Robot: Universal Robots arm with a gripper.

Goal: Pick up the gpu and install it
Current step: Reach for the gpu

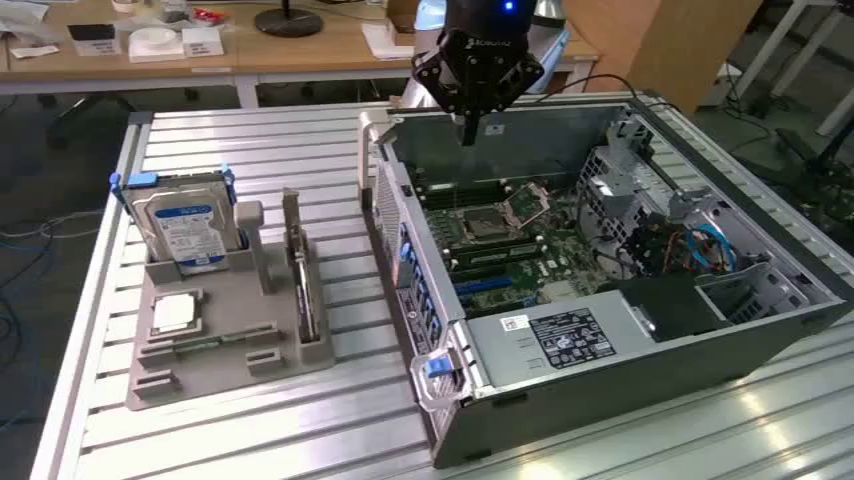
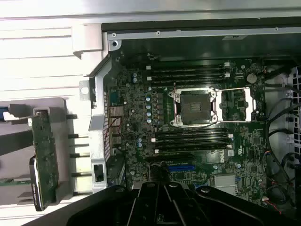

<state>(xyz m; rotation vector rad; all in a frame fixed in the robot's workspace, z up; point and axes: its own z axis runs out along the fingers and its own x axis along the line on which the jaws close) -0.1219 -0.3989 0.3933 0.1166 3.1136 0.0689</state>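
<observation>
The gpu [image 1: 304, 288] stands on edge in a slot of the grey holder [image 1: 227, 370], at the exterior view's left of the open computer case [image 1: 641, 340]. The wrist view catches the gpu [image 2: 45, 155] edge-on beside the case wall. My gripper [image 1: 467, 135] hangs above the far part of the case, over the motherboard [image 1: 514, 240], well apart from the gpu. Its fingers [image 2: 162, 195] are shut together with nothing between them. Below them lie the blue expansion slot [image 2: 181, 167] and the open CPU socket [image 2: 195, 107].
A silver hard drive [image 1: 187, 225] with a blue-white label stands at the holder's far end, and a small square CPU chip [image 1: 176, 312] lies beside it. Cables and a drive cage [image 1: 681, 240] crowd the case's right side. Desks with clutter stand behind the slatted table [image 1: 267, 150].
</observation>
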